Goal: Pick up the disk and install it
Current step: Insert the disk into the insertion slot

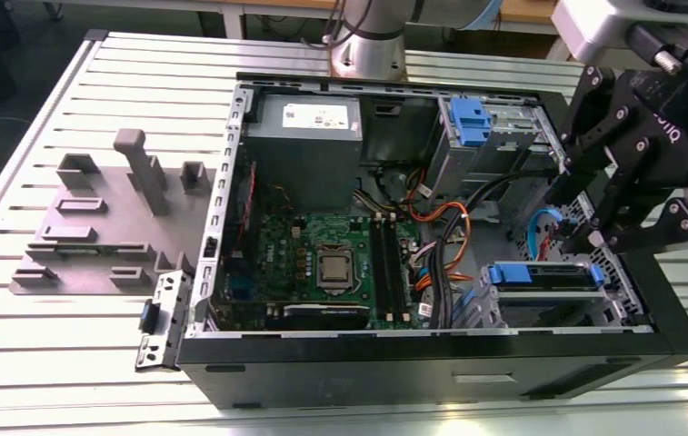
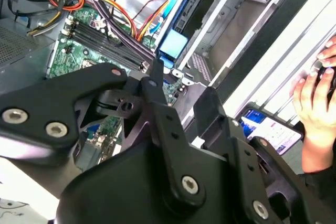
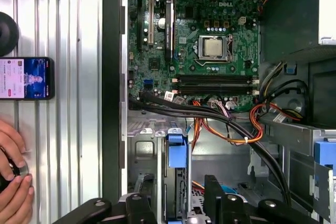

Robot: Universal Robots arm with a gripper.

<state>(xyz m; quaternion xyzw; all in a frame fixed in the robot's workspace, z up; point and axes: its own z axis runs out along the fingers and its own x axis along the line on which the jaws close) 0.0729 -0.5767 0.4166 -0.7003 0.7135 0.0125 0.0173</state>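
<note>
So the PC case [image 1: 416, 359] is lying open on its side on the slatted metal table [image 1: 28, 363], with the green motherboard [image 1: 307, 241] facing up and the grey power supply box [image 1: 307, 127] in the far corner. The disk [image 1: 543, 275] is down in the drive bay at the corner of the case toward the exterior view's right. Its blue bracket shows along the top edge, just beside the case wall.

The gripper [image 3: 176, 192] hangs right over that corner. Its black fingers [image 3: 216, 192] are spread apart. In the first wrist view they sit one on each side of the disk's blue end, with a gap on both sides, so they aren't pinching it.

A bundle of orange and black cables [image 1: 441, 222] runs between the motherboard and the bay. A second blue latch piece [image 1: 470, 123] sits up at the other drive cage, well apart from the disk. Outside the case, on the exterior view's left, there's a grey molded holder [image 1: 89, 227] on the table.

Next to the case, a phone [image 3: 26, 78] lies flat on the table with its screen lit. Near it, a person's hand [image 3: 13, 192] rests on something small and dark; what it is can't be made out.
</note>
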